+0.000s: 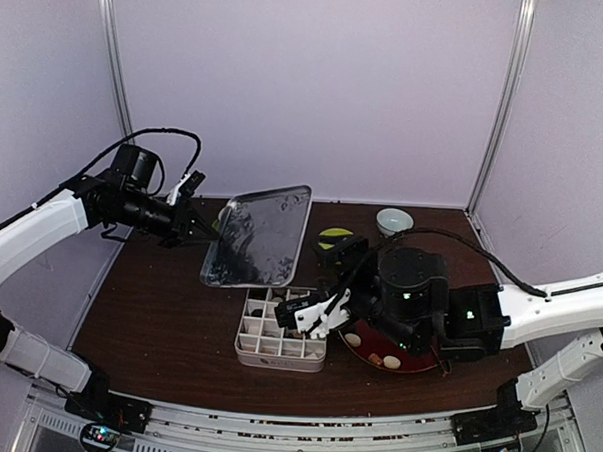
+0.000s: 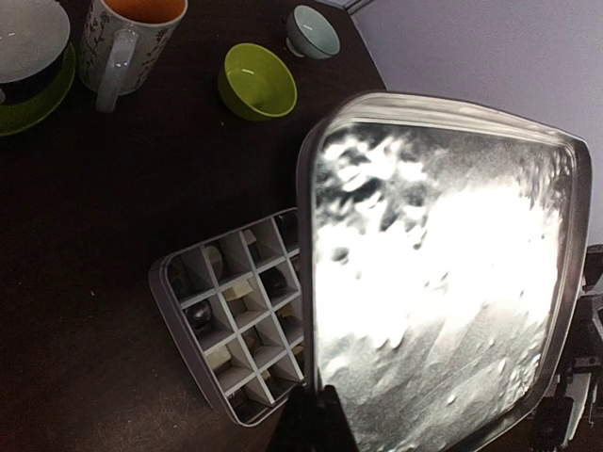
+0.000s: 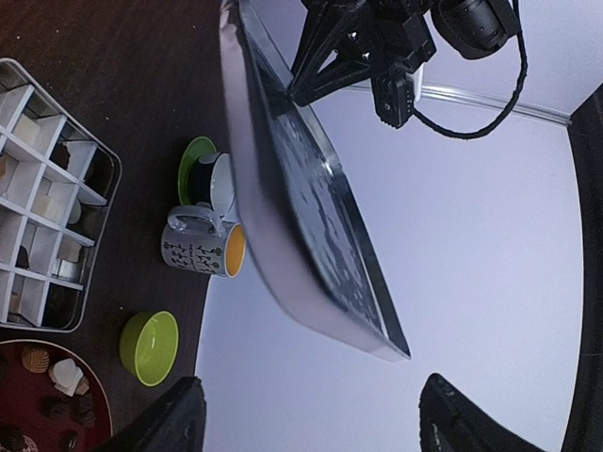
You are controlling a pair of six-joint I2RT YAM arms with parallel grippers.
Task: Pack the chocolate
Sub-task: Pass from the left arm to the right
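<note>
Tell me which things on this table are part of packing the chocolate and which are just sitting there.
Job: chocolates, red plate, divided box, lid held in the left tool.
Lying about: green bowl, mug, pale bowl, cup on green saucer.

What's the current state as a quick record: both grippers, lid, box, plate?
left gripper: shut on the lid edge, holding it raised and tilted above the table
right gripper: open, empty, high over the box's right edge
box: uncovered, gridded; some cells hold chocolate, others look empty
plate: red, right of the box, several pieces on it
behind: green bowl, mug
</note>
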